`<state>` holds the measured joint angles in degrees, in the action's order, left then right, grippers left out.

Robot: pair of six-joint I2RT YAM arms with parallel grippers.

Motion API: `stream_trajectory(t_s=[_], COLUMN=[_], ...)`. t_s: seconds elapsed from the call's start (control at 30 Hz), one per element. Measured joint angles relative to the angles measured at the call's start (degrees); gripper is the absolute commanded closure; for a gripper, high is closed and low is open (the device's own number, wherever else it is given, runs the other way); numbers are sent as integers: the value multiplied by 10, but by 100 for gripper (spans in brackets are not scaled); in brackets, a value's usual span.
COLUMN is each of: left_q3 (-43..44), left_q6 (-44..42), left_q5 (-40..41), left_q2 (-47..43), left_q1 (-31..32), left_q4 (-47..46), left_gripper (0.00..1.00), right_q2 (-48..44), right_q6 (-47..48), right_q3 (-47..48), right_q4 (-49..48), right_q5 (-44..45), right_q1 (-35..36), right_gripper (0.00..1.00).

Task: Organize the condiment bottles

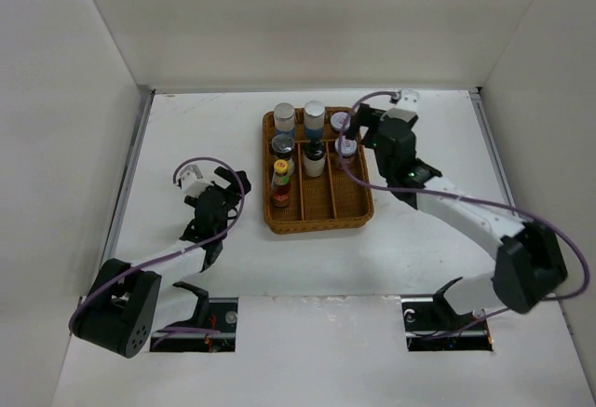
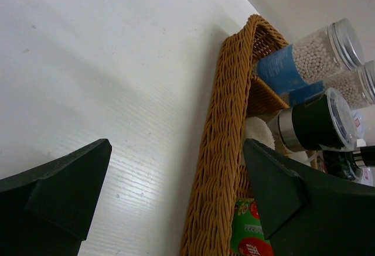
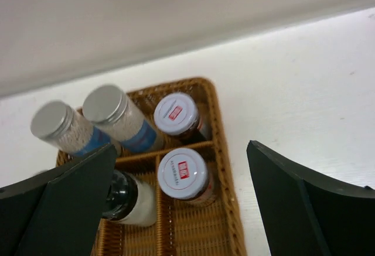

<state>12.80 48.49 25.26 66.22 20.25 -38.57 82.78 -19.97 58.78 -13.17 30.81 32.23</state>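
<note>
White surface (image 1: pixel 186 128), enclosed by white walls on three sides. A brown wicker divided tray (image 1: pixel 321 224) stands at mid-surface. Seven condiment bottles are counted, all upright inside it.

Far row, left to right: silver-capped shaker (image 1: pixel 284 115), second silver-capped shaker (image 1: pixel 314 111), far white-capped jar (image 1: pixel 341 123). Next row: black grinder (image 1: pixel 282 144), black-capped white bottle (image 1: pixel 314 157), near white-capped jar (image 1: pixel 345 147). The red yellow-capped sauce bottle (image 1: pixel 280 183) stands just nearside of the grinder, in the left column.

Right claw (image 1: pixel 352 135): jaws spread wide, holding nothing, positioned over the tray's right column. In the right wrist view, the near white-capped jar (image 3: pixel 183 174) lies below and between the fingers (image 3: pixel 304 203), touching neither. The far white-capped jar (image 3: pixel 174 114) lies just beyond it, across a divider. Height above the caps cannot be determined.

Left claw (image 1: pixel 233 183): jaws spread, empty, low over bare surface to the left of the tray, near it but apart. In the left wrist view, the tray's wicker wall (image 2: pixel 225 150) runs close by the right finger (image 2: pixel 281 191).
</note>
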Motion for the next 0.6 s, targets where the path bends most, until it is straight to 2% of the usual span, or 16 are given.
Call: stream_trajectory(t_s=[0.13,0.27,0.4,0.6], left_q3=[15,39,60,78], left_q6=[0,0,0,0], left_q5=[0,0,0,0], left_q2=[0,0,-3,-4], left_q1=[0,1,1,0], left_q4=[31,81,131,196], left_gripper=[0,0,0,0], right_q2=[-114,-167,-170,-138], right_q6=[-21,-68,-112,-142], right_q3=[-101,-212,-281,-293], right_q4=[-24,-23,-15,-32], right_q5=[35,57,58,58], right_q1=[-29,-72,-101,-107], right_gripper=[0,0,0,0])
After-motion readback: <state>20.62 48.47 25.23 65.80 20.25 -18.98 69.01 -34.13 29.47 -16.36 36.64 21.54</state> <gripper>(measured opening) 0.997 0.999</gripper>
